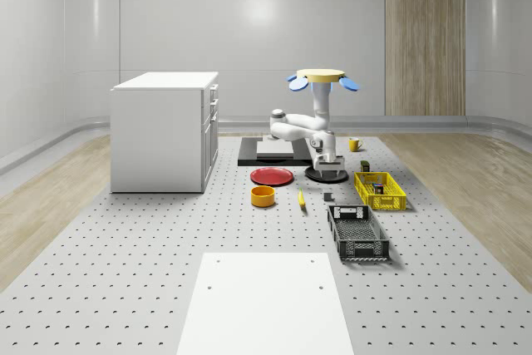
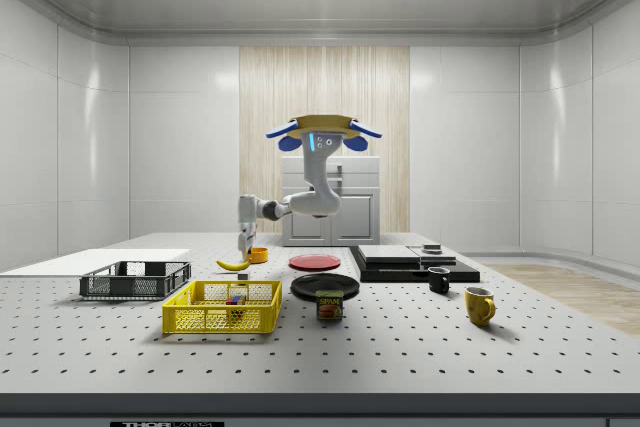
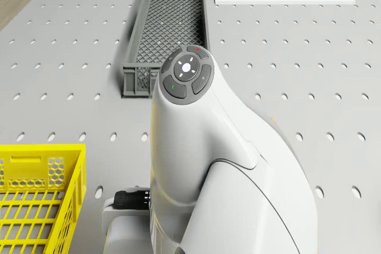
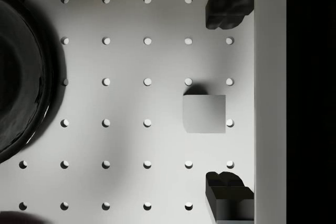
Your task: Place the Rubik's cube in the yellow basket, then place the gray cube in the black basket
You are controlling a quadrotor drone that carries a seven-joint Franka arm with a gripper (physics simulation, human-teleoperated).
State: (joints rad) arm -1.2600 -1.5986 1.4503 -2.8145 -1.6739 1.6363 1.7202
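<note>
Yellow basket (image 1: 380, 189) first: look into it in the side view and you will see a small multicoloured block, the Rubik's cube (image 2: 236, 298), lying inside its mesh walls. So you can judge the first half of the task as done.

What is left is the gray cube (image 4: 204, 114). The wrist view shows it sitting on the bare perforated worktop (image 4: 126, 145), free of everything around it, with the black plate (image 4: 18, 108) off to one side and the rim of the yellow basket along the edge of that picture. The gripper (image 4: 229, 111) hangs above it with its two dark fingertips (image 4: 228, 6) spread wide apart, holding nothing. The cube lies between the line of the two tips but a little off from midway, so you would probably want a small sideways correction before lowering.

The drone (image 1: 321, 77) hovers above the worktop near the black plate (image 1: 326, 174) and the yellow basket, its arm folded down so that the gripper (image 1: 327, 164) points at the surface just above the plate's near side in the whole-scene view. In the side view the gripper (image 2: 245, 243) sits low, near the banana (image 2: 233, 264) and the orange bowl (image 2: 258, 254).

The black basket (image 1: 357, 232) waits empty, near the yellow one and closer to the whole-scene camera. You have yet to grasp, lift, carry and release the gray cube there.
</note>
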